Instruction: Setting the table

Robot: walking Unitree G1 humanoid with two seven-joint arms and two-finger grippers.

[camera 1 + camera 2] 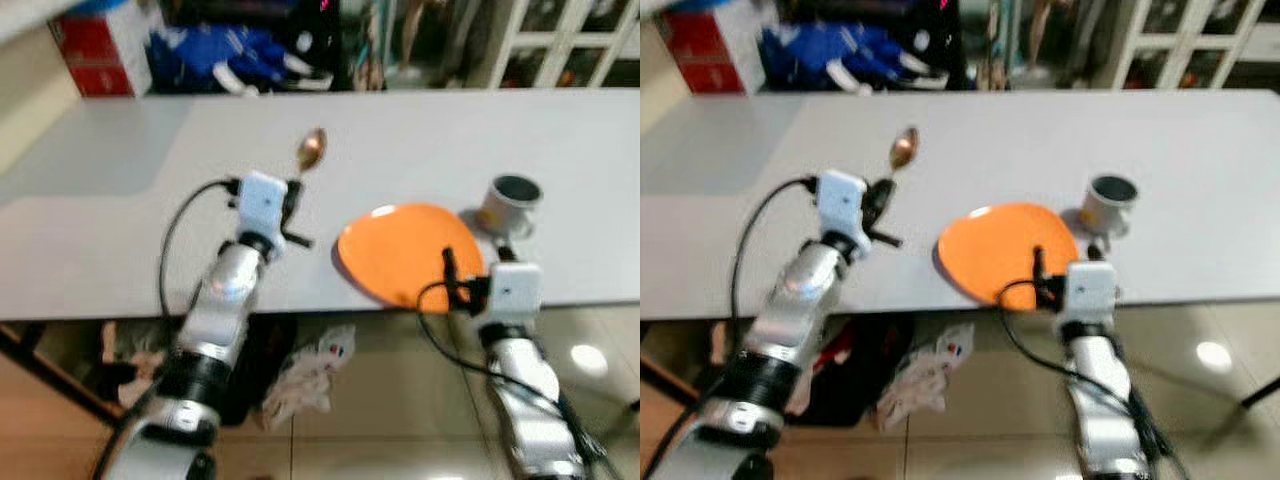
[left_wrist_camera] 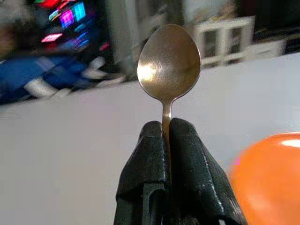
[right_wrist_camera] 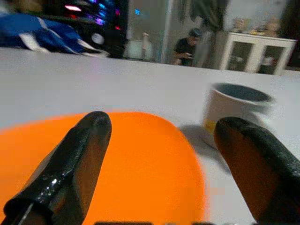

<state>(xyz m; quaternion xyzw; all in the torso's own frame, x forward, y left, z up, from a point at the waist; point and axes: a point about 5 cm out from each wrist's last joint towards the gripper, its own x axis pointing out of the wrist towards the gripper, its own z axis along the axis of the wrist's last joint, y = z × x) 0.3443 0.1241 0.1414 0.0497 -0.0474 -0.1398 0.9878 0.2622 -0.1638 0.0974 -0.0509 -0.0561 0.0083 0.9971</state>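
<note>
An orange plate (image 1: 405, 252) lies near the front edge of the white table (image 1: 420, 140). A white mug (image 1: 508, 205) stands just right of it. My left gripper (image 2: 168, 133) is shut on the handle of a metal spoon (image 1: 311, 150), holding it above the table to the left of the plate, bowl (image 2: 168, 61) pointing away from me. My right gripper (image 3: 164, 140) is open at the table's front edge, its fingers (image 3: 75, 159) over the near rim of the plate (image 3: 117, 154), with the mug (image 3: 236, 115) ahead of it.
Blue cloth (image 1: 235, 50) and a red box (image 1: 100, 45) lie beyond the table's far edge. A white cabinet (image 1: 560, 40) stands at the back right. A crumpled bag (image 1: 310, 370) sits on the floor under the table. A person (image 3: 187, 44) is far off.
</note>
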